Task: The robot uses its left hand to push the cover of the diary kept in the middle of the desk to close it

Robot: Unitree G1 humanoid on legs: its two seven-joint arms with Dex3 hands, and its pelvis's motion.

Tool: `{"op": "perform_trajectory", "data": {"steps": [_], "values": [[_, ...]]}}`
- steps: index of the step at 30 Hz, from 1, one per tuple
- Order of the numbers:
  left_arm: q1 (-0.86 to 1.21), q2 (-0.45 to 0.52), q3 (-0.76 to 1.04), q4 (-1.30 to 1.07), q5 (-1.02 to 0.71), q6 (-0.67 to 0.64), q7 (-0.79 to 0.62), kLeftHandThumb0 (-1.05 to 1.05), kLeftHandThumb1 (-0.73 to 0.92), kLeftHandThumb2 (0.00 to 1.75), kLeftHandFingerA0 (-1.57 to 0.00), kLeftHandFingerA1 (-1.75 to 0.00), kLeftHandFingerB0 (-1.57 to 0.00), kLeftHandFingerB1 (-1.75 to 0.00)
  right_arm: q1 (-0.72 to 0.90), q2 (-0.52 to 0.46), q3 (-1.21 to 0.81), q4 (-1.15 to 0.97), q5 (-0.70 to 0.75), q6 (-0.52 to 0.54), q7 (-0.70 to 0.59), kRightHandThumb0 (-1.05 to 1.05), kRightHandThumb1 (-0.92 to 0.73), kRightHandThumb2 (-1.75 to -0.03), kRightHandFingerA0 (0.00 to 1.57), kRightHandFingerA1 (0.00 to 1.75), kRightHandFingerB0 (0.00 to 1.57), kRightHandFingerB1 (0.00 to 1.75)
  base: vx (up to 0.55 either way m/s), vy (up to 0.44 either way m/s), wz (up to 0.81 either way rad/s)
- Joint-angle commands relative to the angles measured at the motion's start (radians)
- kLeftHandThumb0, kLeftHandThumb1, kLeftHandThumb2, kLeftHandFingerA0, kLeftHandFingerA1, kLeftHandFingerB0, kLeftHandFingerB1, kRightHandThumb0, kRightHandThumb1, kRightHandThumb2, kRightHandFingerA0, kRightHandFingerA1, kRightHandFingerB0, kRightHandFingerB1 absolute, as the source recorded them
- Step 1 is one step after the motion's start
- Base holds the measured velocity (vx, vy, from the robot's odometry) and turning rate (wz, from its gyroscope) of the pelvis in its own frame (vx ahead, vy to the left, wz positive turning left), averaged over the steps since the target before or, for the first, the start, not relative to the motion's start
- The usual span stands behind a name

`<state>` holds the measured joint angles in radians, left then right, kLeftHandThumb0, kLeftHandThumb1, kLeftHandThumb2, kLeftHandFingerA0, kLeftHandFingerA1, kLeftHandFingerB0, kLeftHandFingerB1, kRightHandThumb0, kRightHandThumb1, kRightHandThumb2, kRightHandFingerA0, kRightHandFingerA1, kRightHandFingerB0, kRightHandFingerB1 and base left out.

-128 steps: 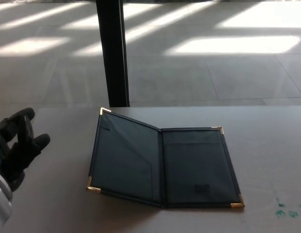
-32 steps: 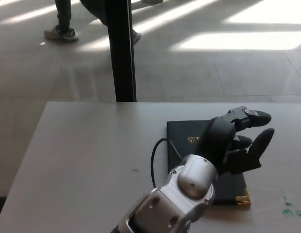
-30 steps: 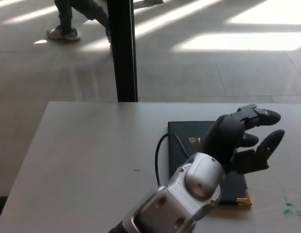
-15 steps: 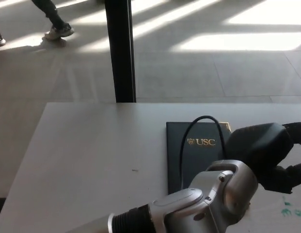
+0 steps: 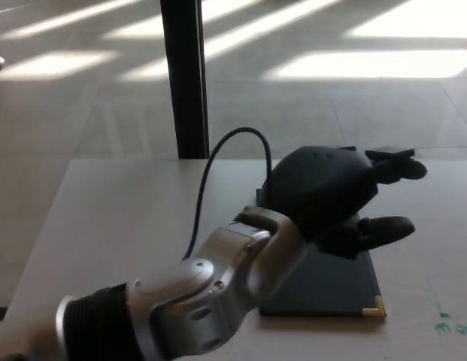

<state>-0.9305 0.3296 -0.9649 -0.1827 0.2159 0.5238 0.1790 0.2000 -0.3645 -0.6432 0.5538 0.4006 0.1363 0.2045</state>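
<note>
The dark diary (image 5: 327, 282) lies shut and flat on the grey desk (image 5: 128, 226), right of the middle, with a gold corner at its near right. My left hand (image 5: 335, 195) hangs over the diary's far half, raised close to the camera and hiding the cover's lettering. Its fingers (image 5: 383, 224) are spread apart and point right, holding nothing. My silver left forearm (image 5: 210, 282) crosses the picture from the lower left. My right hand does not show.
A black post (image 5: 184, 75) stands behind the desk's far edge. Sunlit floor lies beyond. Green marks (image 5: 450, 326) spot the desk at the near right. A black cable (image 5: 218, 165) arcs over my wrist.
Since 4.3 s ago the open diary has been closed. In the last second my left hand lifted up and back over the cover. The person walking on the floor behind has almost left view.
</note>
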Motion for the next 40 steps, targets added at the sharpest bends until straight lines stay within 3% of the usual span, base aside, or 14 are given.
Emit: {"op": "perform_trajectory", "data": {"steps": [1, 2, 6, 7, 12, 13, 15, 21, 22, 24, 26, 32, 33, 40], "values": [[0.48, 0.379, 0.577, -0.196, -0.054, -0.302, 0.027, -0.75, 0.88, 0.67, -0.44, -0.46, -0.42, -0.39, 0.016, -0.01, -0.041, 0.02, 0.042, 0.032, 0.0, -0.84, -0.6, -1.03, 0.87, 0.79, 0.73, 0.71, 0.0, 0.0, 0.0], [0.533, 0.386, 0.631, -0.179, -0.05, -0.329, 0.059, -0.73, 0.91, 0.68, -0.47, -0.47, -0.44, -0.42, 0.018, -0.01, -0.042, 0.018, 0.042, 0.033, -0.003, -0.84, -0.83, -0.65, 0.89, 0.74, 0.78, 0.65, 0.0, 0.0, 0.0], [0.749, 0.329, 0.915, -0.018, -0.15, -0.457, 0.113, -0.69, 0.68, 1.0, -0.47, -0.59, -0.42, -0.56, 0.018, -0.008, -0.047, 0.018, 0.046, 0.036, -0.008, -0.85, -0.81, -0.65, 0.89, 0.75, 0.82, 0.64, 0.0, 0.0, 0.0], [0.808, 0.316, 0.99, 0.021, -0.164, -0.441, 0.12, -0.71, 0.88, 0.66, -0.55, -0.5, -0.48, -0.45, 0.015, -0.01, -0.046, 0.026, 0.043, 0.026, -0.004, -0.84, -0.6, -1.03, 0.91, 0.79, 0.75, 0.71, 0.0, 0.0, 0.0], [0.924, 0.3, 1.111, 0.145, -0.186, -0.438, 0.134, -0.69, 0.87, 0.66, -0.51, -0.5, -0.49, -0.45, 0.011, -0.008, -0.044, 0.039, 0.042, 0.009, 0.007, -0.84, -0.83, -0.65, 0.91, 0.74, 0.78, 0.65, 0.0, 0.0, 0.0], [0.937, 0.303, 1.118, 0.158, -0.181, -0.459, 0.133, -0.61, 0.71, 1.12, -0.48, -0.65, -0.37, -0.57, 0.014, -0.005, -0.044, 0.03, 0.043, 0.013, 0.005, -0.84, -0.83, -0.65, 0.9, 0.75, 0.78, 0.65, 0.0, 0.0, 0.0], [0.972, 0.308, 1.131, 0.195, -0.171, -0.482, 0.14, -0.69, 0.88, 0.66, -0.57, -0.58, -0.51, -0.45, 0.019, -0.002, -0.045, 0.016, 0.046, 0.027, -0.004, -0.84, -0.82, -0.65, 0.89, 0.74, 0.79, 0.64, 0.0, 0.0, 0.0], [1.066, 0.237, 1.18, 0.37, -0.199, -0.487, 0.159, -0.79, 0.92, 0.67, -0.61, -0.84, -0.52, -0.55, 0.004, -0.011, -0.045, 0.063, 0.039, 0.008, 0.0, -0.84, -0.81, -0.65, 0.91, 0.71, 0.78, 0.61, 0.0, 0.0, 0.0], [1.062, 0.232, 1.185, 0.394, -0.205, -0.487, 0.157, -0.84, 0.91, 0.68, -0.71, -1.0, -0.54, -0.6, 0.003, -0.01, -0.046, 0.065, 0.041, 0.008, 0.002, -0.86, -0.59, -1.02, 0.89, 0.78, 0.74, 0.71, 0.0, 0.0, 0.0], [1.052, 0.177, 1.253, 0.467, -0.277, -0.473, 0.133, -0.82, 0.73, 1.21, -0.51, -0.79, -0.51, -0.69, 0.013, -0.001, -0.047, 0.035, 0.046, 0.02, -0.007, -0.82, -0.83, -0.65, 0.89, 0.73, 0.8, 0.64, 0.0, 0.0, 0.0], [1.038, 0.147, 1.29, 0.527, -0.301, -0.497, 0.141, -0.9, 0.9, 0.67, -0.52, -0.83, -0.6, -0.71, 0.014, -0.002, -0.047, 0.044, 0.048, 0.013, 0.005, -0.83, -0.83, -0.66, 0.86, 0.73, 0.78, 0.64, 0.0, 0.0, 0.0], [0.992, 0.057, 1.431, 0.692, -0.414, -0.458, 0.121, -0.96, 0.85, 0.67, -0.53, -0.97, -0.55, -0.84, 0.015, 0.0, -0.046, 0.041, 0.046, 0.01, 0.0, -0.85, -0.81, -0.65, 0.89, 0.73, 0.84, 0.62, 0.0, 0.0, 0.0], [0.988, 0.041, 1.45, 0.734, -0.429, -0.447, 0.113, -0.96, 0.89, 0.66, -0.53, -1.03, -0.54, -1.0, 0.015, -0.004, -0.045, 0.051, 0.041, 0.004, 0.0, -0.85, -0.6, -1.02, 0.87, 0.77, 0.74, 0.7, 0.0, 0.0, 0.0], [1.016, -0.022, 1.547, 0.74, -0.436, -0.365, 0.146, -0.94, 0.92, 0.71, -0.47, -1.15, -0.56, -1.16, 0.02, -0.006, -0.05, 0.055, 0.047, 0.004, 0.008, -0.83, -0.83, -0.66, 0.87, 0.73, 0.81, 0.61, 0.0, 0.0, 0.0]]}}
